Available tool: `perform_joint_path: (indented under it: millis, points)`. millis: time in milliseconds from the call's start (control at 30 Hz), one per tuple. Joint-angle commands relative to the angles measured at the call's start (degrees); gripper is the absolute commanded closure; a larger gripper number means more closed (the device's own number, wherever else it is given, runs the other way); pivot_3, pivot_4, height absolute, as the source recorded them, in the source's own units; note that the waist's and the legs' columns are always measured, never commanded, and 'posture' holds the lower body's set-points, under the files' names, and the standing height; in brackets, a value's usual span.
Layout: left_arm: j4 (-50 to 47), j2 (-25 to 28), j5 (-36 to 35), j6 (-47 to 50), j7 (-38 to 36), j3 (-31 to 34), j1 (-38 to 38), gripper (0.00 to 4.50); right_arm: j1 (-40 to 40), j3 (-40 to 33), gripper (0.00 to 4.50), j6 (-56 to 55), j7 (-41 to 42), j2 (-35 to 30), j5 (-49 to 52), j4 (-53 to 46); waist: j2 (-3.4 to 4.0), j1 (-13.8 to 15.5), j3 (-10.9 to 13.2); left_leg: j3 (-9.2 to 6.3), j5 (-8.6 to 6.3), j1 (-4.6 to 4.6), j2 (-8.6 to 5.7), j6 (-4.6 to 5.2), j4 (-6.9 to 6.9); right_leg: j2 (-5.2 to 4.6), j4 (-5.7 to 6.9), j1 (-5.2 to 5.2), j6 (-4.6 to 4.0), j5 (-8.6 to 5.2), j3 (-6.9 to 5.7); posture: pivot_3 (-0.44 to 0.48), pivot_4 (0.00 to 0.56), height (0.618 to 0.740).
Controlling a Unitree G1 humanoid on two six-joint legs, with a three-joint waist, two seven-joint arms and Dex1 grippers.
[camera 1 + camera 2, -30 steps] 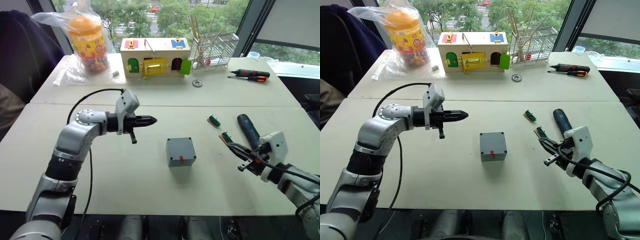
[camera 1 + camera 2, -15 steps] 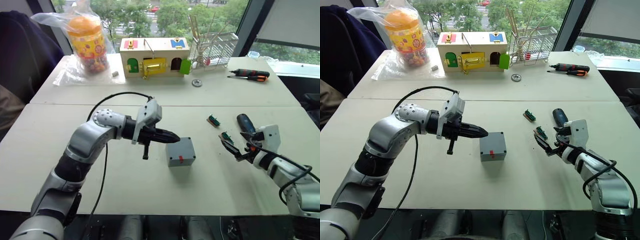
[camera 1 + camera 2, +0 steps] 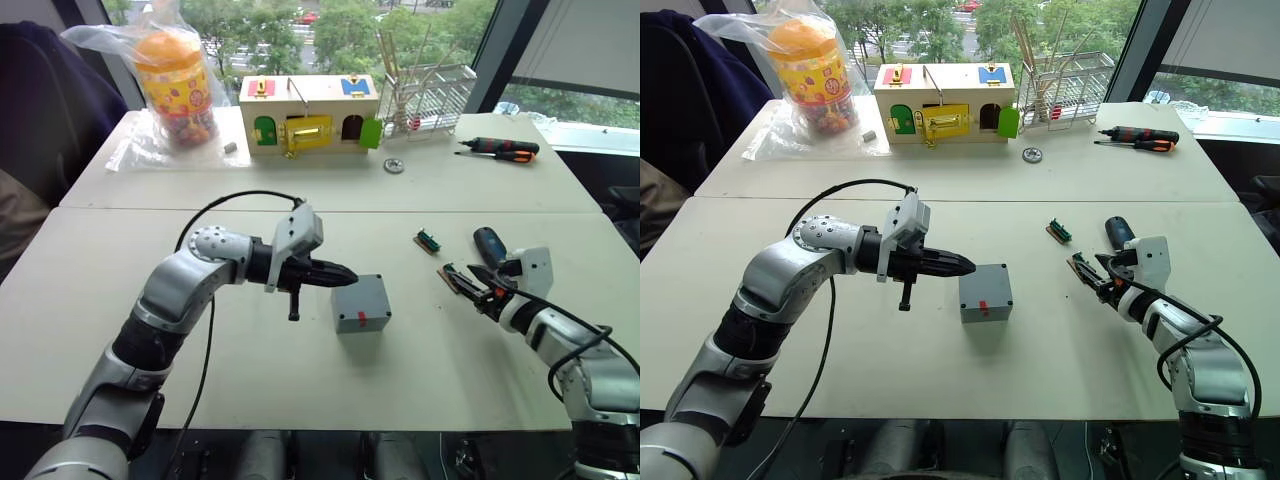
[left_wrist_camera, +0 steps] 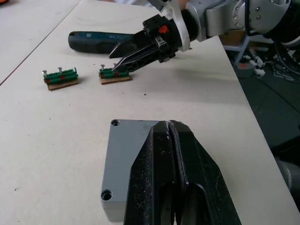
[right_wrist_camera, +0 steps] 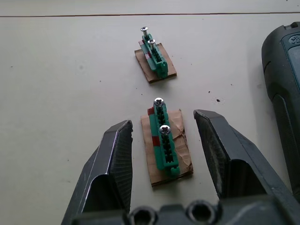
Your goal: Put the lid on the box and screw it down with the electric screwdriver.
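Observation:
The grey box (image 3: 361,303) stands mid-table. Its flat top has corner screw holes (image 4: 116,123); the lid seems to sit on it, though no seam shows. My left gripper (image 3: 348,277) is shut and empty, its tips over the box's left top edge (image 4: 169,124). My right gripper (image 3: 465,280) is open, its fingers (image 5: 115,154) straddling a green screw holder (image 5: 164,140) on a scrap of cardboard without touching it. The dark blue electric screwdriver (image 3: 489,244) lies on the table just right of that gripper.
A second green screw holder (image 3: 429,240) lies farther back. Along the far edge stand a wooden box with coloured doors (image 3: 305,115), a bagged snack jar (image 3: 175,80), a wire rack (image 3: 430,95), a black-and-orange hand screwdriver (image 3: 500,150) and a metal ring (image 3: 395,166).
My left gripper swung right from open table to the box's left edge and has held there. My right gripper moved forward, bringing its open fingers around the nearer green screw holder.

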Motion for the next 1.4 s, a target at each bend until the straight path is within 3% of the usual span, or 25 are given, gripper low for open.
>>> perform_joint_path:
  millis: [33,100,200,700,1000,1200,1400]
  points:
    - [-0.3,-0.3,0.1,-1.1,0.4,0.0,0.0,4.5,-0.2,-0.3,2.49,-1.2,-0.1,0.5,0.3,-1.1,0.0,0.0,0.0,0.0,0.0,0.0,0.0,0.0,0.0,0.0,0.0,0.0,0.0,0.0,0.0,0.0,0.15,0.706]
    - [-0.1,-0.5,0.2,-1.2,0.6,0.0,-0.1,4.5,-0.1,-0.1,3.02,-1.3,-0.1,0.7,0.2,-1.0,0.0,0.0,0.0,0.0,0.0,0.0,0.0,0.0,0.0,0.0,0.0,0.0,0.0,0.0,0.0,0.0,0.15,0.706]
    - [0.1,-0.8,0.2,-1.2,0.9,0.1,-0.2,4.5,-0.4,-0.1,4.44,-1.4,-0.2,0.9,0.1,-0.6,0.0,0.0,0.0,0.0,0.0,0.0,0.0,0.0,0.0,0.0,0.0,0.0,0.0,0.0,0.0,0.0,0.15,0.706]
    - [1.5,-1.0,1.2,-2.1,2.1,0.6,-0.3,4.5,-1.0,-1.8,4.44,-3.0,-0.8,-0.8,0.0,-1.8,0.0,0.0,0.0,0.0,0.0,0.0,0.0,0.0,0.0,0.0,0.0,0.0,0.0,0.0,0.0,0.0,0.15,0.706]
    - [2.7,1.2,0.7,-2.8,0.8,2.0,-0.5,4.5,-2.3,-4.6,4.44,1.8,-0.9,-1.9,4.8,-11.1,0.03,-0.1,0.0,0.0,0.0,0.0,0.0,0.0,0.0,0.0,0.0,-0.01,0.0,0.0,0.0,0.0,0.15,0.706]
    - [0.1,6.6,-2.4,1.1,-0.8,5.5,1.4,4.5,-5.2,1.8,4.44,10.4,2.3,-0.9,15.2,-22.0,0.06,-0.2,0.0,-0.01,0.0,0.0,0.05,0.0,-0.03,0.02,0.0,-0.05,0.0,0.0,0.0,0.0,0.15,0.706]
    - [-4.9,11.5,-4.1,3.9,-0.8,6.8,6.5,4.5,-7.9,9.0,4.44,11.9,3.5,0.2,16.1,-21.6,0.07,0.1,0.1,-0.01,0.0,-0.03,0.02,0.0,-0.03,-0.02,-0.01,-0.06,0.0,0.0,0.0,0.0,0.15,0.706]
